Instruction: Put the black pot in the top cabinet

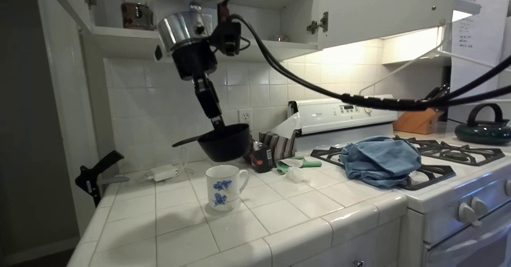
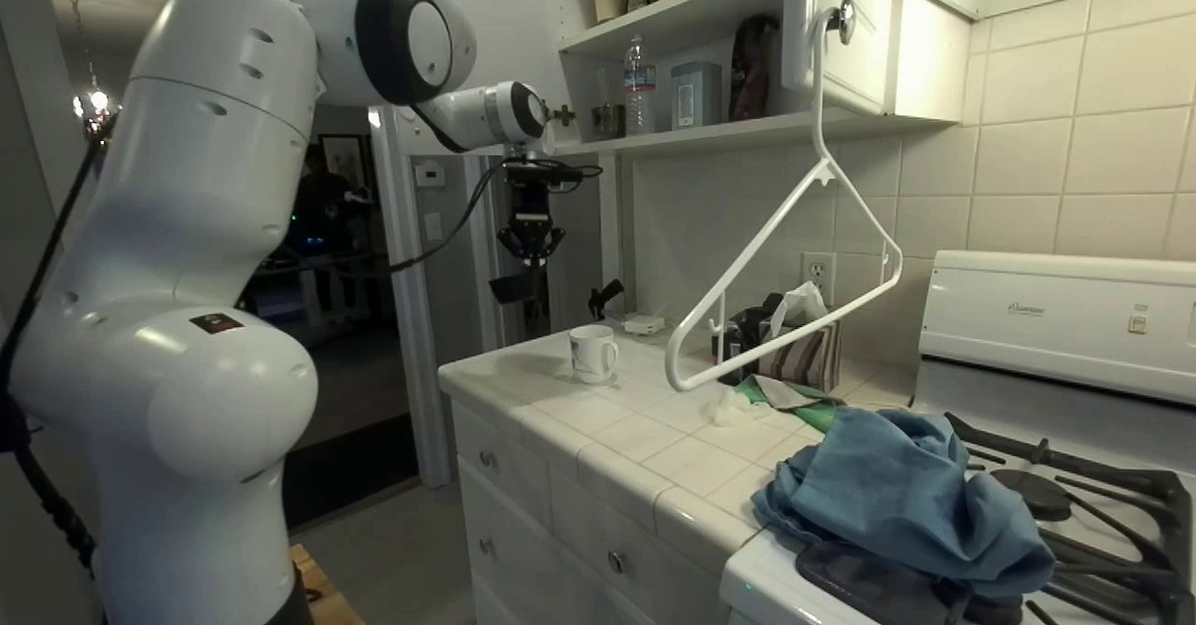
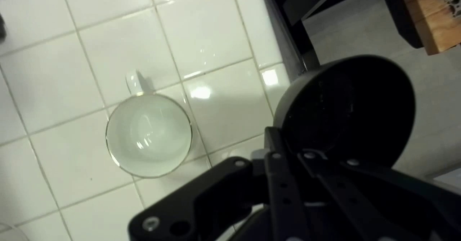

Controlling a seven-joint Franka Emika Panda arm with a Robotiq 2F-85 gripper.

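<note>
The black pot [image 1: 224, 145] hangs tilted in the air above the tiled counter, with its handle sticking out to the left in an exterior view. My gripper [image 1: 217, 122] is shut on the pot's wall at the rim. In the wrist view the pot [image 3: 349, 100] opens beside my fingers [image 3: 284, 138]; the far finger is dark and hard to make out. The pot [image 2: 512, 287] and gripper [image 2: 533, 253] also show in an exterior view, below cabinet height. The top cabinet [image 1: 295, 50] stands open above the backsplash; its shelf [image 2: 747, 133] shows in both exterior views. The wrist view does not show it.
A white blue-patterned mug [image 1: 223, 189] stands on the counter below the pot. The cabinet's lower shelf holds a small brown mug [image 1: 137, 16], a water bottle [image 2: 639, 88] and a grey container [image 2: 696, 95]. A white hanger [image 2: 747, 251] hangs from the cabinet door [image 1: 379, 11].
</note>
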